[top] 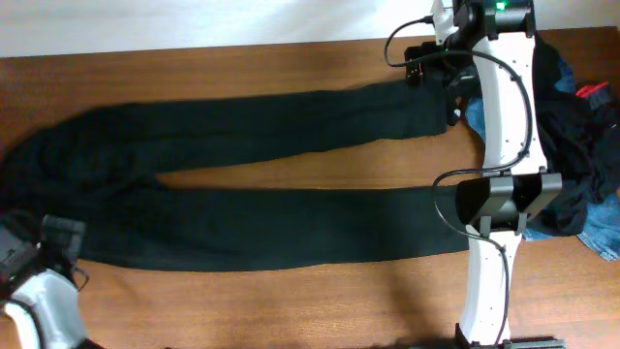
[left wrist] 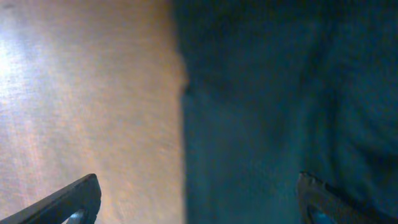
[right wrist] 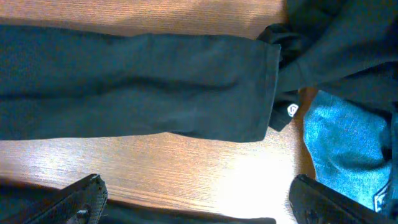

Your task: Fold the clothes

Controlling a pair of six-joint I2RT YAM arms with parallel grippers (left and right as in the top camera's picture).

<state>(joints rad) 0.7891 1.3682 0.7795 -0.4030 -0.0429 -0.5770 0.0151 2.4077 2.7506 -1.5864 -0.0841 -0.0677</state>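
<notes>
Trousers (top: 291, 231) lie flat, not yet folded; the pile (top: 581, 145) at right waits. Left gripper (left wrist: 199, 199) and right gripper (right wrist: 199, 194) stand wide, empty.

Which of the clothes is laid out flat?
The black trousers, spread full length across the table; the rest lie bunched in a pile.

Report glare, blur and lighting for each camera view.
Overhead: blurred at the left around the moving arm, sharp elsewhere and evenly lit, though the black trousers read as a near-featureless dark mass. Left wrist: soft all over, trouser edge fuzzy, pale sheen on the table. Right wrist: crisper, texture visible on the blue denim, with a glare patch on the wood below the trouser leg.
</notes>
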